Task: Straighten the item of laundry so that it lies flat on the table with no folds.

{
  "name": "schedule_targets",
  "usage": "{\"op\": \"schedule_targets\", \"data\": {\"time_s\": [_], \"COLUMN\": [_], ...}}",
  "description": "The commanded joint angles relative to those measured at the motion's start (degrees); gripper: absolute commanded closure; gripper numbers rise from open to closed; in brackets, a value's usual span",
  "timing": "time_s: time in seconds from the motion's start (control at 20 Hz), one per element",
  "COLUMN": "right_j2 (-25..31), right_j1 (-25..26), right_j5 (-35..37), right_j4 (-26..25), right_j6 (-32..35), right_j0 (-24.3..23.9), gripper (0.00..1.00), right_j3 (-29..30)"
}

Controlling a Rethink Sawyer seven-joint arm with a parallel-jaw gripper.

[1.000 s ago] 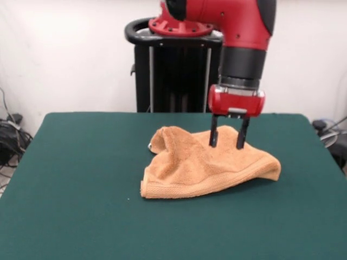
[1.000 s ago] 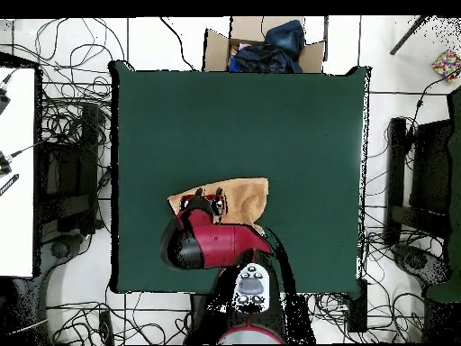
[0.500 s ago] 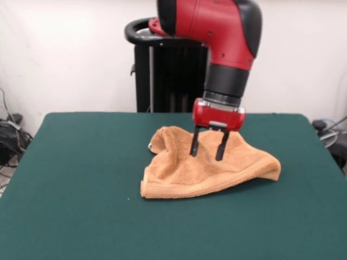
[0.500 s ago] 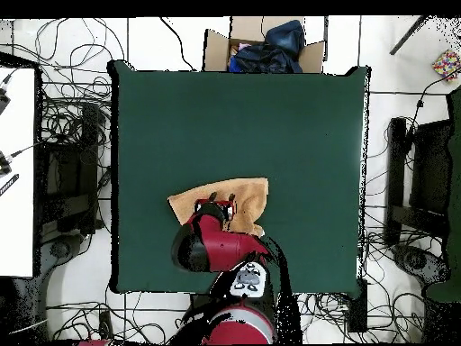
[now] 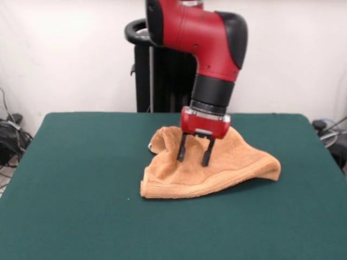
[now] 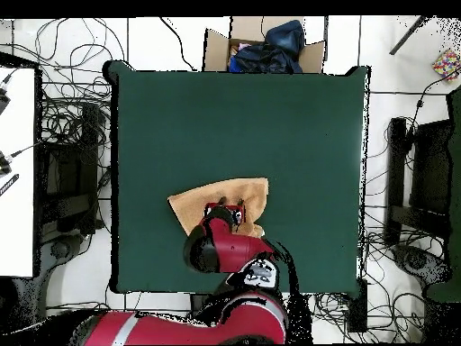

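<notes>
My gripper hangs just above the middle of the frame, its two black fingers spread apart and pointing down onto the towel, gripping nothing. The towel lies rumpled at the centre of the green table, humped at its upper left, with a banded hem along its lower edge. From above, the towel sits in the lower middle of the table, partly hidden under my arm.
</notes>
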Motion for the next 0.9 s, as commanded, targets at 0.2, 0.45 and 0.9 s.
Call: {"op": "schedule_targets", "data": {"time_s": [0.2, 0.45, 0.9], "right_j2": [6.45, 8.22, 13.97], "right_j1": [3.63, 2.73, 2.74], "right_j5": [-4.19, -3.71, -3.72], "right_j4": [-3.35, -5.77, -9.82], "right_j6": [8.9, 8.36, 9.62], "right_j0": [-6.79, -9.08, -14.01], "gripper": [0.0, 0.0, 0.0], "right_j3": [-6.39, -6.18, -6.47]}}
